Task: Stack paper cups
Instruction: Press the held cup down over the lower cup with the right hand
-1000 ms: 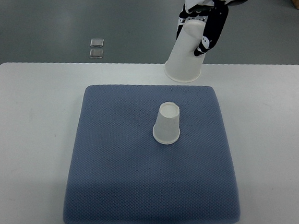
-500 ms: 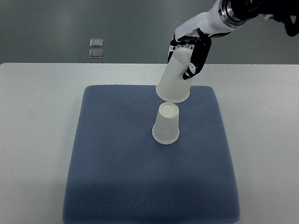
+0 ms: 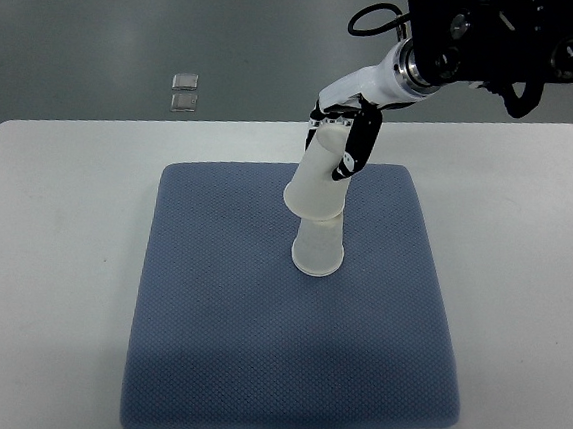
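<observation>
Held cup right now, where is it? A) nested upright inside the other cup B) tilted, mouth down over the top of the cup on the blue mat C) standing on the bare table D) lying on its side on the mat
B: the right hand grips the held paper cup tilted, its rim over the top of the upside-down cup on the blue mat.

A lab or test room by the look of it: plain white rounded-corner table (image 3: 52,254) bearing a blue textured fabric mat (image 3: 253,362); bare grey polished floor (image 3: 103,18) beyond.
</observation>
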You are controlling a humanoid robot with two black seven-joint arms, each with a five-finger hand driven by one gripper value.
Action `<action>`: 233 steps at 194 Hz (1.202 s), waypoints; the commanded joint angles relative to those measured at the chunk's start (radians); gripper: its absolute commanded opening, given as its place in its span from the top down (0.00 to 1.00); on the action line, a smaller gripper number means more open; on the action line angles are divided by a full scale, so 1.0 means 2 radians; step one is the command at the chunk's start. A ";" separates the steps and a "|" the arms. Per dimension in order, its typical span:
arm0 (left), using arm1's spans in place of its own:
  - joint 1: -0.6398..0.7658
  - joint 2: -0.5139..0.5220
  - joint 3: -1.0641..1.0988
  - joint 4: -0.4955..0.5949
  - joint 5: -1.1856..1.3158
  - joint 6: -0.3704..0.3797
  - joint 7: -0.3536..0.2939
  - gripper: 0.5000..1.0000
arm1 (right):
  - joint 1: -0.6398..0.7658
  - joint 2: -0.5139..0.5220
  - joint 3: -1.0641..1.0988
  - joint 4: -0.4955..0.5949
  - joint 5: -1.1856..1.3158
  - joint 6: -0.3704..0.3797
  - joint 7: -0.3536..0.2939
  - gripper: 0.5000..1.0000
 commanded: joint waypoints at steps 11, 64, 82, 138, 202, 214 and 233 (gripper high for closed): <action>0.000 0.000 0.000 0.000 0.000 0.000 0.000 0.00 | -0.002 0.001 0.000 0.001 -0.002 -0.001 0.000 0.65; 0.000 0.000 0.000 0.001 0.000 0.000 0.000 0.00 | -0.010 0.010 -0.003 0.001 -0.002 -0.012 -0.003 0.65; 0.000 0.000 0.000 0.001 0.000 0.000 0.000 0.00 | -0.012 0.011 -0.003 0.001 -0.002 -0.015 -0.004 0.65; 0.000 0.000 -0.001 0.001 0.000 0.000 0.000 0.00 | -0.020 0.014 -0.007 0.002 -0.002 -0.023 -0.004 0.64; 0.000 0.000 -0.001 0.001 0.000 0.000 0.000 0.00 | -0.021 0.014 -0.007 0.007 -0.003 -0.023 -0.004 0.58; 0.000 0.000 -0.001 0.001 0.000 0.000 0.000 0.00 | -0.021 0.014 -0.007 0.008 -0.003 -0.023 -0.004 0.57; 0.000 0.000 -0.001 0.001 0.000 0.000 -0.001 0.00 | -0.023 0.014 -0.007 0.009 -0.003 -0.023 -0.004 0.57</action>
